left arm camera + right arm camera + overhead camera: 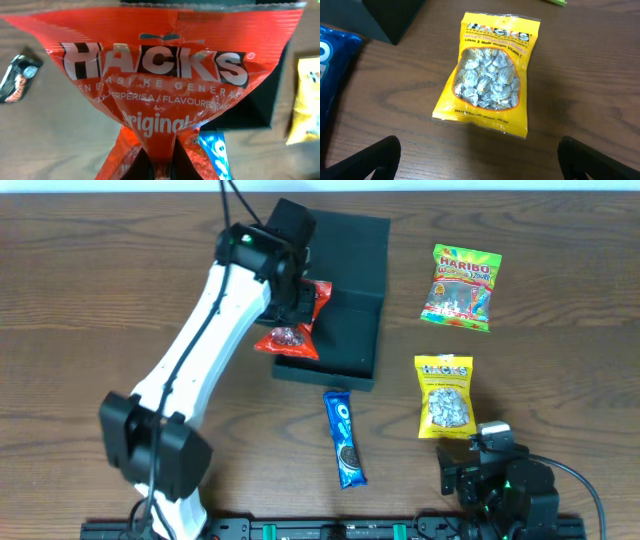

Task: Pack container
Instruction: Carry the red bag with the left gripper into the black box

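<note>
Right now I count one container (350, 280), a matte dark square box, far-centre on the wood-grain table (100, 280). Five glossy plastic packets: my left gripper (161, 165) pinches the crinkled red Hacks packet (160, 65) over the box's left edge; yellow Hacks bag (487, 75), blue Oreo bar (344, 437), small dark packet and Haribo bag (460, 286) lie flat. My right gripper (480, 160) gapes wide.

Soft even light; mild sheen on the red crinkled plastic packet (160, 75) in the left jaws; blurred nearest them.
</note>
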